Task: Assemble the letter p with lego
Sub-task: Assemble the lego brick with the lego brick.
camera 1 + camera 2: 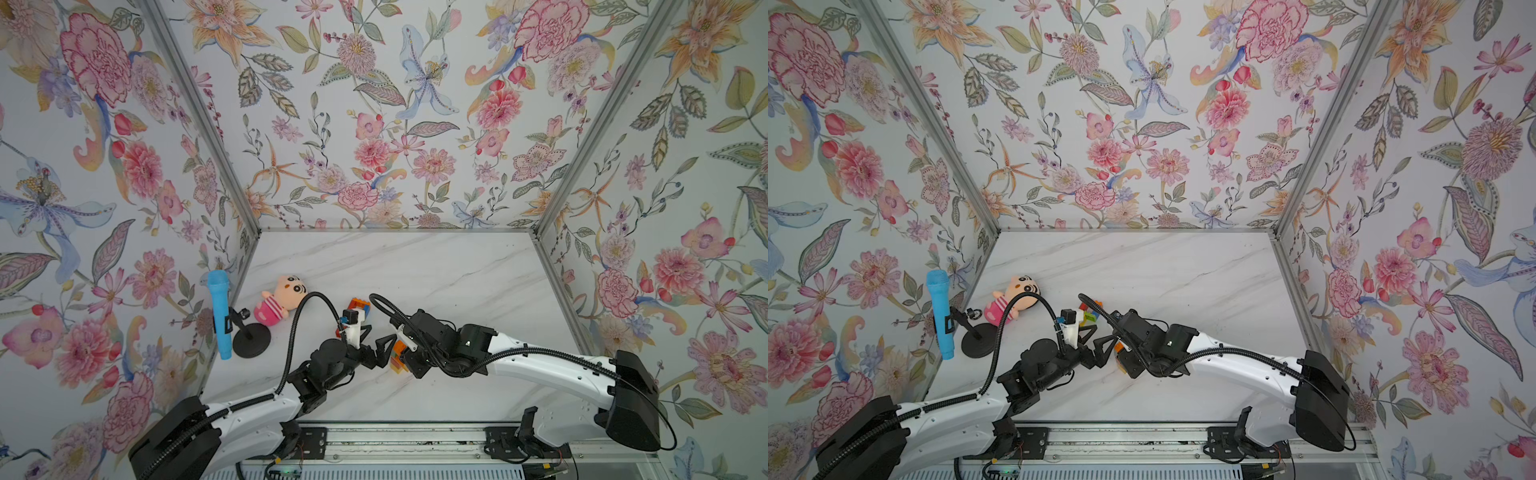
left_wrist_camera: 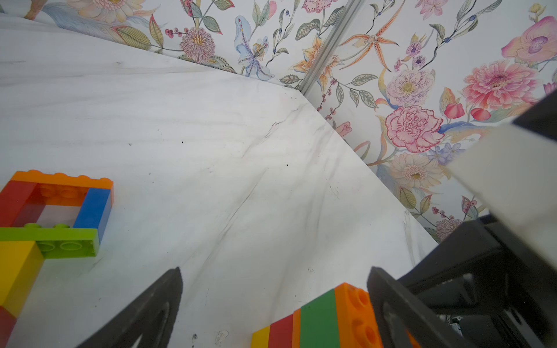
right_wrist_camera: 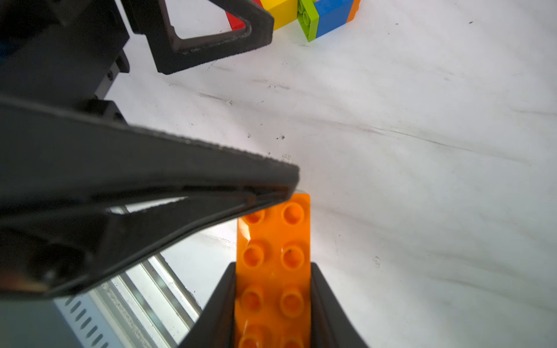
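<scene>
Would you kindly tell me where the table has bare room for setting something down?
The table's far half and right side are bare up to the walls; so is the middle of its near edge. Crowded: left of centre, around the plush doll, microphone stand, lego frame, open left claw and the right claw gripping the brick stack.

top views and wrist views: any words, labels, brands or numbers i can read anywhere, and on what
None can be read. The orange brick and the lego frame show blank studs; the doll and blue microphone carry no lettering. Any marks on the circuit board are too small to read.
</scene>
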`<action>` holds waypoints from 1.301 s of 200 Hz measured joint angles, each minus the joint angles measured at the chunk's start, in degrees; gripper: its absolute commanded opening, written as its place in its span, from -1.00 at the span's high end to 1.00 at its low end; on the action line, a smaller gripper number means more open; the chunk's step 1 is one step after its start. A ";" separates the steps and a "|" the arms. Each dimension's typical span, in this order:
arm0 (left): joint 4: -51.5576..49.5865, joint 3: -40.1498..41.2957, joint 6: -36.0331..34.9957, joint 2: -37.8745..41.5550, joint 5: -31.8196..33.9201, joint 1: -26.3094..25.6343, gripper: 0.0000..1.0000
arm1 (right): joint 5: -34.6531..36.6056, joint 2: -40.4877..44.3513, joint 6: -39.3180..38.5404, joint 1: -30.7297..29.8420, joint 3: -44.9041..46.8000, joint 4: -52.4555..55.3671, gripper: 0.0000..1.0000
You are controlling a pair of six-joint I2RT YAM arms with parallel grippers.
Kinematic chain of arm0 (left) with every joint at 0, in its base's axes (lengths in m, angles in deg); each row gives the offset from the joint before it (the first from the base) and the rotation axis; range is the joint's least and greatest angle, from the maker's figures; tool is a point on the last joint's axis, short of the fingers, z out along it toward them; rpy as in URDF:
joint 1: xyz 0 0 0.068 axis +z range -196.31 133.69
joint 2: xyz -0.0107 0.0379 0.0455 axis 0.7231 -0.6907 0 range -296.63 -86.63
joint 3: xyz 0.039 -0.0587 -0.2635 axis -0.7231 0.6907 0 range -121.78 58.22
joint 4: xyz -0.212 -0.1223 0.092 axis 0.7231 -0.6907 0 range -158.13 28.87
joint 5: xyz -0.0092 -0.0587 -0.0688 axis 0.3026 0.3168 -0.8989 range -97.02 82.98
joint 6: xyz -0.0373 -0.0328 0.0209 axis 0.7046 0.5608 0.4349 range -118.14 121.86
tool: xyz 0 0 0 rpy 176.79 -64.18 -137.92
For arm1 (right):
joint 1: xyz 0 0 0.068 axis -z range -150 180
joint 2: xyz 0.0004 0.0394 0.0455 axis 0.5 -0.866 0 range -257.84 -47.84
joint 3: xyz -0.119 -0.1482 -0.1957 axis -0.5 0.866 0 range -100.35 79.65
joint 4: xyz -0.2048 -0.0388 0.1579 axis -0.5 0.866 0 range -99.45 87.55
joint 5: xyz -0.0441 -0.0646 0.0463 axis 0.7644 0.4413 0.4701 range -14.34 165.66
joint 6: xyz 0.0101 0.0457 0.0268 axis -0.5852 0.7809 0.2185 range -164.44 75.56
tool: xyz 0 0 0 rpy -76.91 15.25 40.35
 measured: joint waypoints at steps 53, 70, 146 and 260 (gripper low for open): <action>0.02 -0.63 -0.22 -0.94 0.20 -0.02 -0.98 | 0.42 -0.74 0.37 -0.79 -1.60 2.38 0.50; 0.00 -0.63 -0.22 -1.05 0.39 -0.20 -0.98 | 0.72 -0.87 0.55 -0.79 -1.64 2.36 0.50; -1.14 -0.74 -0.44 -2.25 1.49 -0.87 -0.95 | 2.58 -1.31 1.92 -1.66 -1.68 2.32 0.51; -1.70 -3.10 -0.90 -4.39 2.25 -1.88 -0.79 | 3.19 -1.84 2.12 -2.16 -2.23 2.82 0.52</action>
